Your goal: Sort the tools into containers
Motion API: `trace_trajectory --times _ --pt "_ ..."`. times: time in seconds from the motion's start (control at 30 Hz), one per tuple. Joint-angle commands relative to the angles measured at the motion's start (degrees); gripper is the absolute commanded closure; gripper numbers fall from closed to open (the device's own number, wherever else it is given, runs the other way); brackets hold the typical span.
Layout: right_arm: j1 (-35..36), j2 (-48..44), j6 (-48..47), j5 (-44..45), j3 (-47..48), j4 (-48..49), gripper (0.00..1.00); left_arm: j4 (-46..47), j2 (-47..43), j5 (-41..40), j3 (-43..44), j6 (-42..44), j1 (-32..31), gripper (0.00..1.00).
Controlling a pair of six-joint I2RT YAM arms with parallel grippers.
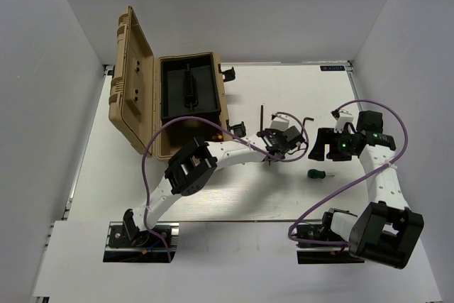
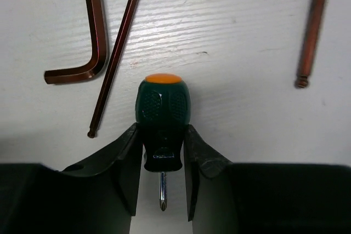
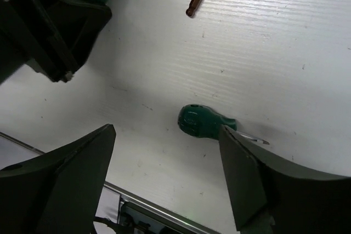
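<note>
At the middle of the white table [image 1: 234,200], the left hand [image 2: 162,135] grips an orange-capped green screwdriver [image 2: 162,105], its 2 fingers [image 2: 123,163] pressed against the handle's sides and the tip pointing back between them. An L-shaped hex key [image 2: 90,42] lies just beyond the cap. Near it, the right hand [image 3: 167,129] hangs wide open over a second green screwdriver [image 3: 198,121], which lies loose on the table below its fingers. A tan case [image 1: 135,83] stands open at the far left.

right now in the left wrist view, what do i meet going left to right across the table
bent hex key -> slanted hex key shaft -> stubby green screwdriver -> straight hex key shaft
</note>
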Motion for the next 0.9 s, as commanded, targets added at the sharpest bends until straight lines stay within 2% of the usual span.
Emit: trace_trajectory --times 0.0,0.07,0.13,0.17,0.23,0.27,0.37,0.67,0.73,0.87 --pt "-0.6 -1.1 -1.7 -1.4 -0.4 -2.2 0.17 3.2 -11.1 -2.5 2.7 10.1 -1.1 1.00" --pt "-0.8 -1.3 -2.3 -1.6 -0.7 -2.3 0.17 3.9 -15.9 -3.1 3.8 15.2 -0.5 1.00" --pt "-1.2 -1.7 -3.0 -1.8 -1.1 -2.4 0.24 3.9 -19.0 -3.1 4.5 17.5 1.1 1.00" --pt "-1.2 -1.7 -3.3 -1.8 -1.1 -2.3 0.33 3.9 -21.8 -6.0 4.0 18.7 1.7 1.00" --pt "-1.3 -2.2 -4.5 -2.2 -1.4 -2.2 0.45 4.7 -24.4 -6.9 2.7 20.6 3.9 1.00" --pt "-1.4 -2.3 -4.8 -2.5 -1.5 -2.3 0.59 4.7 -25.6 -6.9 1.8 20.6 4.9 1.00" --pt "-1.3 -2.3 -5.5 -3.2 -1.8 -2.7 0.70 3.6 -28.7 -8.6 0.2 22.0 9.4 1.00" --pt "-1.4 -2.2 -6.0 -3.9 -1.9 -2.6 0.69 -0.5 -31.6 -10.6 -4.4 22.6 28.5 1.00" --pt "-1.2 -1.6 -6.0 -3.8 -1.8 -2.6 0.66 -1.3 -31.6 -12.3 -5.7 22.6 30.6 1.00" --pt "-1.3 -1.2 -5.8 -3.6 -1.6 -2.5 0.66 -1.8 -31.6 -13.9 -7.6 23.5 34.1 1.00"
